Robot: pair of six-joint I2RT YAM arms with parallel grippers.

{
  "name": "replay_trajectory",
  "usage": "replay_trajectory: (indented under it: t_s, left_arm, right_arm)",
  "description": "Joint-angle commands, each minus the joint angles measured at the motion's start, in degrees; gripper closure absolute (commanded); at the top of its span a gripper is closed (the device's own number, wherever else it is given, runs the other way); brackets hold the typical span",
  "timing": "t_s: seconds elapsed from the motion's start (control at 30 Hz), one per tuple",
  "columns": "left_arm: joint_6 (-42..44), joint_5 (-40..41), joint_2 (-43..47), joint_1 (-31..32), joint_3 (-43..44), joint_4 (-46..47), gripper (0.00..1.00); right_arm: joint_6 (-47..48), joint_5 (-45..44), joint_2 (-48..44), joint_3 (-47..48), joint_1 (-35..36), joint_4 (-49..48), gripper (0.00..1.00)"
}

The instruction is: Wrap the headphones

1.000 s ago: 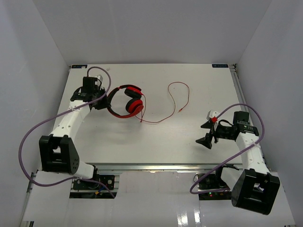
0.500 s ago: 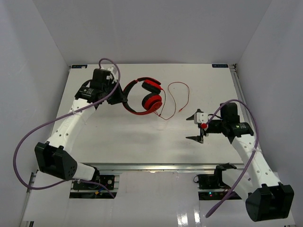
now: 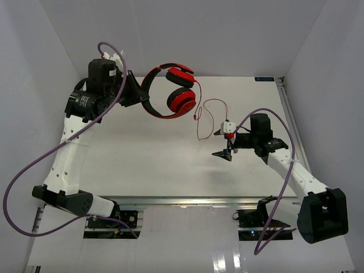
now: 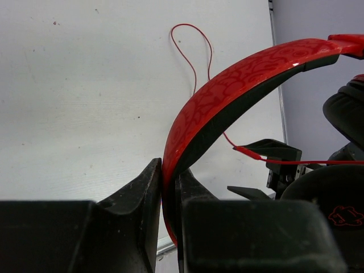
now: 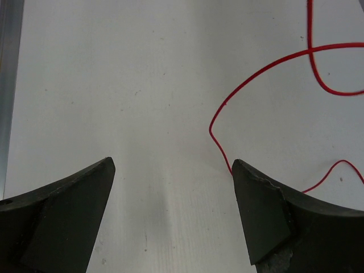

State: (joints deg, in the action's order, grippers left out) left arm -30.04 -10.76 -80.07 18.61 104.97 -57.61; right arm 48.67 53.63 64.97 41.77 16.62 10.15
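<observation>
My left gripper (image 3: 136, 91) clamps the headphones (image 3: 181, 101) up high so the cord (image 3: 200, 122) hangs; my right gripper (image 3: 222, 144) gapes beside it.

Your left arm (image 3: 71, 142) and right arm (image 3: 296, 176) are white links with chunky black joints, each trailing a thick purple cable (image 3: 267, 110). The right gripper (image 5: 173, 165) has black wedge fingers (image 5: 62, 210).

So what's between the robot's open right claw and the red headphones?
Only the headphones' own thin red cord, looping over white table before the right gripper; the top view shows it.
</observation>
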Motion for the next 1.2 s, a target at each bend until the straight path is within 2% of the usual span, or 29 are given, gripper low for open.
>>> replay_trajectory:
  t_s: [0.0, 0.13, 0.3, 0.37, 0.67, 0.97, 1.03, 1.1, 1.13, 1.17]
  left_arm:
    - [-2.5, -2.0, 2.1, 0.3, 4.4, -2.0, 1.0]
    - [-3.3, -3.5, 2.0, 0.3, 6.5, -2.6, 1.0]
    - [-4.4, -4.6, 1.4, 0.3, 10.3, -3.5, 1.0]
    - [-4.9, -5.5, 1.1, 0.3, 11.9, -3.6, 1.0]
    - [-6.9, -8.2, 1.6, 0.3, 14.0, -4.5, 1.0]
    - [-7.2, -8.1, 3.5, 0.3, 13.2, -5.0, 1.0]
    - [-7.0, -7.7, 3.9, 0.3, 13.3, -5.4, 1.0]
    - [-6.5, -6.9, 3.9, 0.3, 13.5, -5.8, 1.0]
    - [-6.2, -6.7, 4.0, 0.3, 13.6, -6.0, 1.0]
    - [-6.2, -6.7, 4.1, 0.3, 13.3, -5.9, 1.0]
  right_arm:
    - [-7.3, -1.4, -1.0, 1.6, 1.2, -9.3, 0.1]
    - [-14.1, 1.7, -1.5, 1.1, 1.8, -14.6, 0.1]
    - [-31.3, 2.8, 0.1, -1.2, 5.8, -22.4, 0.09]
    - [-35.0, 1.7, -0.1, -2.9, 7.1, -26.2, 0.09]
    - [-39.9, -20.4, 5.4, 0.4, 8.3, -28.5, 0.04]
    - [-39.0, -24.2, 9.2, 4.2, 8.2, -30.2, 0.0]
    - [-36.2, -22.1, 9.0, 6.3, 7.9, -27.0, 0.02]
    - [-23.3, -3.3, 9.2, 11.3, 5.3, -14.0, 0.04]
    - [-19.8, 3.7, 9.2, 13.4, 4.7, -7.2, 0.01]
    - [-15.7, 6.8, 8.8, 14.4, 4.5, -2.8, 0.01]
